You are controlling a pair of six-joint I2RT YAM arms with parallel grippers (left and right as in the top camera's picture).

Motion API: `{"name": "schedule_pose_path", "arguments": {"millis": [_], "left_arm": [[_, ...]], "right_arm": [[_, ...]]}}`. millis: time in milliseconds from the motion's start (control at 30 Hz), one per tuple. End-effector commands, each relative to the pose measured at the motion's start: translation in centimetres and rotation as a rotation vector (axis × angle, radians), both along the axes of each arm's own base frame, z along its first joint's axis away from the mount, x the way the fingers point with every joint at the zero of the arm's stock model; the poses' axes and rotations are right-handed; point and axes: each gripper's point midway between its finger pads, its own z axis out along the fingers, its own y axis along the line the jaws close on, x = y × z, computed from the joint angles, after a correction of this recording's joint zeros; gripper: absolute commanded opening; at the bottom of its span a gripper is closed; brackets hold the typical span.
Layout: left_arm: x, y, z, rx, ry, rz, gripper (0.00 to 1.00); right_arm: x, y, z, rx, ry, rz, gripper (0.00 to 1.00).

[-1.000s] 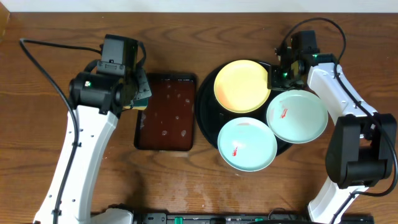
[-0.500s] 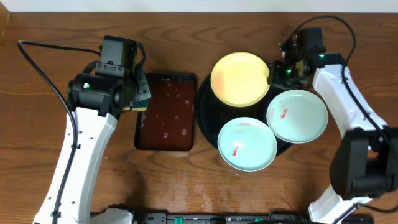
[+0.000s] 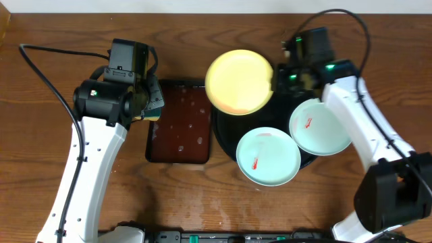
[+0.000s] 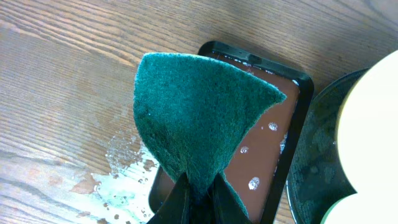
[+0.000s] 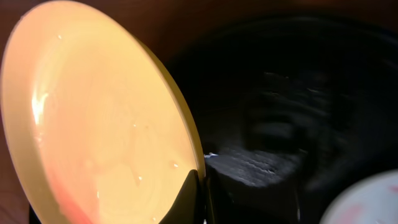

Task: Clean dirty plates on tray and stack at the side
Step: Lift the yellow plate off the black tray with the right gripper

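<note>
My right gripper (image 3: 278, 77) is shut on the rim of the pale yellow plate (image 3: 239, 82) and holds it lifted over the back left edge of the round black tray (image 3: 227, 128); in the right wrist view the yellow plate (image 5: 99, 124) fills the left side. Two mint-white plates (image 3: 268, 156) (image 3: 322, 126), each with a red smear, lie on the tray. My left gripper (image 3: 152, 106) is shut on a green sponge (image 4: 196, 118), held over the left edge of the rectangular brown tray.
The rectangular dark-brown tray (image 3: 179, 123) holds drops of water and lies between the arms. A wet patch (image 4: 121, 177) lies on the wooden table to its left.
My right gripper has lifted the yellow plate and carried it left and back, off its place on the black tray. The left arm has not moved.
</note>
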Motion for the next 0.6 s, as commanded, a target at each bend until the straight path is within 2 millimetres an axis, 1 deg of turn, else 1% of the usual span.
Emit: {"name": "schedule_pose_path", "arguments": {"millis": [0, 100, 267, 333, 567], "left_arm": [[-0.2, 0.8, 0.2, 0.031, -0.005, 0.020, 0.08], [-0.4, 1.5, 0.2, 0.069, 0.000, 0.040, 0.07], [-0.9, 2.9, 0.1, 0.132, 0.016, 0.083, 0.07], [-1.1, 3.2, 0.1, 0.139, 0.021, 0.106, 0.07], [-1.2, 3.2, 0.0, 0.138, 0.024, 0.108, 0.07]], "right_arm": [[-0.1, 2.8, 1.3, -0.062, -0.076, 0.007, 0.01], [-0.6, 5.0, 1.5, -0.132, -0.137, 0.032, 0.01], [-0.9, 7.1, 2.2, -0.266, -0.256, 0.037, 0.01], [-0.9, 8.4, 2.9, -0.304, -0.325, 0.057, 0.01], [-0.8, 11.6, 5.8, -0.433, -0.550, 0.155, 0.01]]}}
